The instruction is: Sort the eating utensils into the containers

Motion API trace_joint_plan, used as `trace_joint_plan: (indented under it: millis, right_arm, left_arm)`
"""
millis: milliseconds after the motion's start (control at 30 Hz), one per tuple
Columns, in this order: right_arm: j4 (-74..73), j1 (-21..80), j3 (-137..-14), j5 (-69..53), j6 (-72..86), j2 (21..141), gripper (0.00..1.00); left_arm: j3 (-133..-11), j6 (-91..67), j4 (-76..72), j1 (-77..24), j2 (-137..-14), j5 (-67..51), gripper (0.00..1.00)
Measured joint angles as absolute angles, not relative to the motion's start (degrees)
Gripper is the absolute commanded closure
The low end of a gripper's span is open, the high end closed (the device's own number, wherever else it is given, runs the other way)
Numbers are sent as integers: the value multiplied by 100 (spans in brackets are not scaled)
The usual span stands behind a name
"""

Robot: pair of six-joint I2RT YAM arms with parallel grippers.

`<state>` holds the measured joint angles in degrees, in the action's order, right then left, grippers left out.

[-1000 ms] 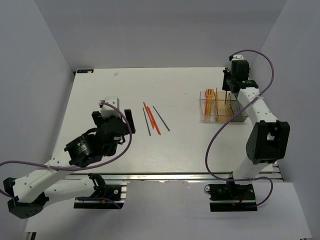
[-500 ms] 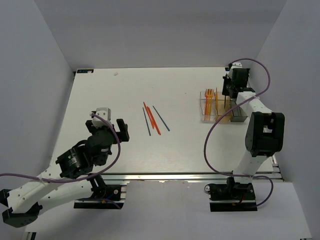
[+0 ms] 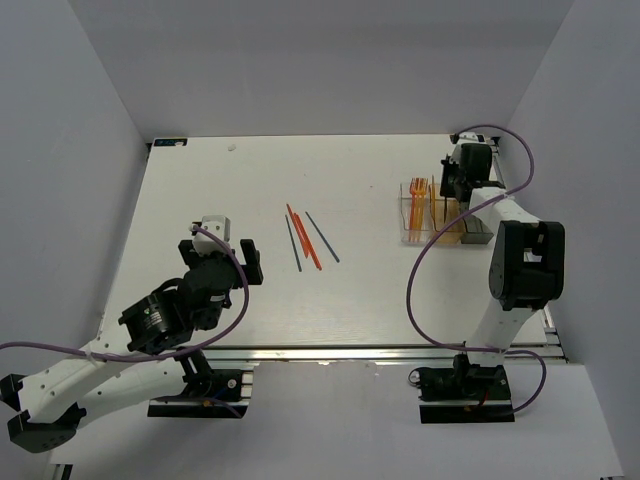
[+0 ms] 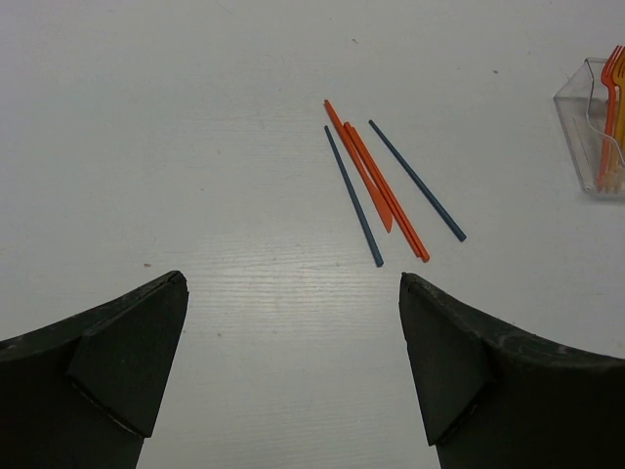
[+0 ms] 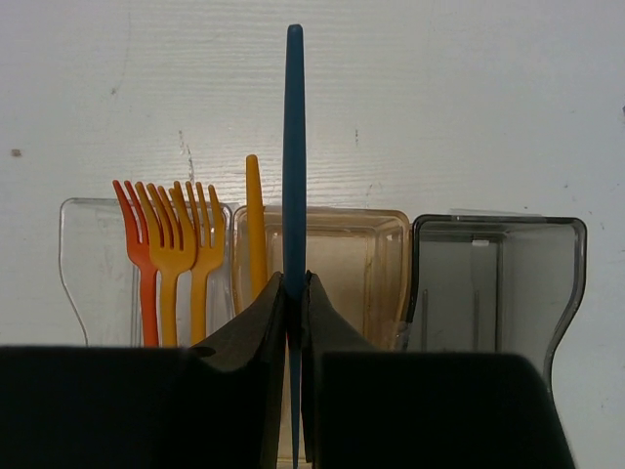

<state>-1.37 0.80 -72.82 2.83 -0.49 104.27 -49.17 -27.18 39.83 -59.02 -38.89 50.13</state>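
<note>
My right gripper [image 5: 294, 283] is shut on a dark blue stick [image 5: 294, 147] and holds it upright over the amber bin [image 5: 361, 264], which has an orange piece [image 5: 255, 225] in it. The clear bin [image 5: 88, 264] holds three orange forks [image 5: 171, 244]. The grey bin [image 5: 498, 283] looks empty. In the top view the bins [image 3: 445, 228] are at the right with my right gripper [image 3: 455, 190] over them. Two blue sticks [image 4: 354, 195] and three orange pieces [image 4: 376, 186] lie mid-table. My left gripper [image 4: 291, 293] is open and empty, short of them.
The loose utensils [image 3: 305, 238] lie to the right of my left gripper [image 3: 220, 257]. The table's back edge [image 3: 300, 137] and grey walls close in the workspace. The clear bin with forks shows at the right edge of the left wrist view [image 4: 586, 137].
My left gripper has drawn back toward the near edge, away from the loose utensils. My right wrist has come down over the bins, still holding the blue stick.
</note>
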Motion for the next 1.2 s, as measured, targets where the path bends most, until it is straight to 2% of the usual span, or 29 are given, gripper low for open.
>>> trace_joint_plan:
  millis: [67, 300, 367, 500, 567, 633, 933, 967, 1067, 1200]
  right_arm:
    - [-139, 89, -7242, 283, -51, 10427, 88]
    - [-132, 126, -7166, 303, -40, 10427, 86]
    - [-139, 126, -7089, 303, -38, 10427, 81]
    - [-246, 126, -7035, 303, -27, 10427, 78]
    - [-263, 126, -7035, 303, 10, 10427, 65]
    - [-281, 126, -7030, 305, 71, 10427, 59]
    - [-436, 126, -7035, 290, 176, 10294, 56]
    - [-506, 126, -7039, 279, 231, 10208, 52]
    - [-711, 134, -7043, 213, 423, 9743, 11]
    - [-851, 322, -7074, 283, 690, 8735, 11]
  left_arm:
    - [-4917, -2716, 3983, -5902, -3889, 5009, 2]
    - [-4917, -2716, 3983, -5902, -3887, 4989, 2]
    - [-4917, -2716, 3983, -5902, -3883, 4980, 2]
    - [-4917, -2700, 3983, -5902, -3883, 4950, 2]
    - [-4917, -2700, 3983, -5902, -3883, 4943, 2]
    - [-4917, -2700, 3983, -5902, -3879, 4932, 2]
    - [-4912, -2718, 3983, -5902, -3852, 4908, 2]
    - [-4912, -2751, 3986, -5902, -3861, 4917, 2]
    - [-4923, -3050, 4014, -5902, -3994, 5113, 2]
    - [-5131, -3642, 4034, -5900, -4716, 5384, 2]
